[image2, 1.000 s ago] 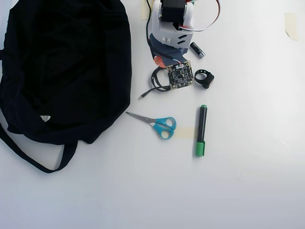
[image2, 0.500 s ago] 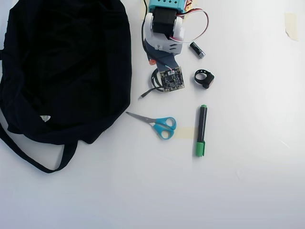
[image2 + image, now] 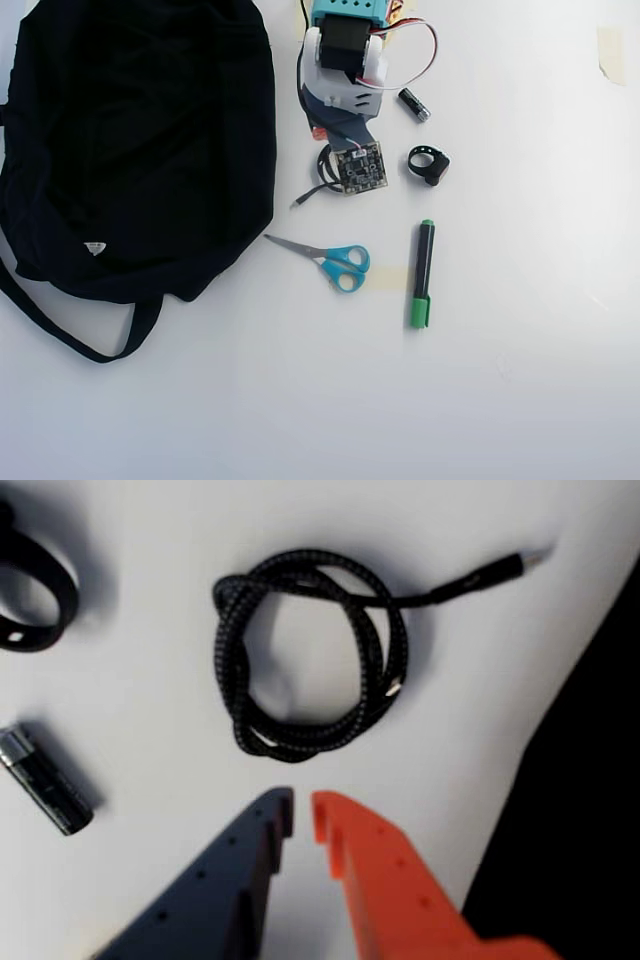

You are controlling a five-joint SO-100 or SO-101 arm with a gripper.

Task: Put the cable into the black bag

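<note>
In the wrist view, the gripper (image 3: pixel 302 818) is held just below the coiled cable (image 3: pixel 310 655), jaws nearly closed on nothing, beside the black bag (image 3: pixel 130 140); the gripper has moved slightly down and sideways since the earlier pictures.

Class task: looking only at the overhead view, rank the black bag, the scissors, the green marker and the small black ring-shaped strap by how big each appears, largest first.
1. Black bag, by far the largest.
2. Scissors and green marker: similar length, too close to rank.
3. Ring-shaped strap, the smallest.
</note>
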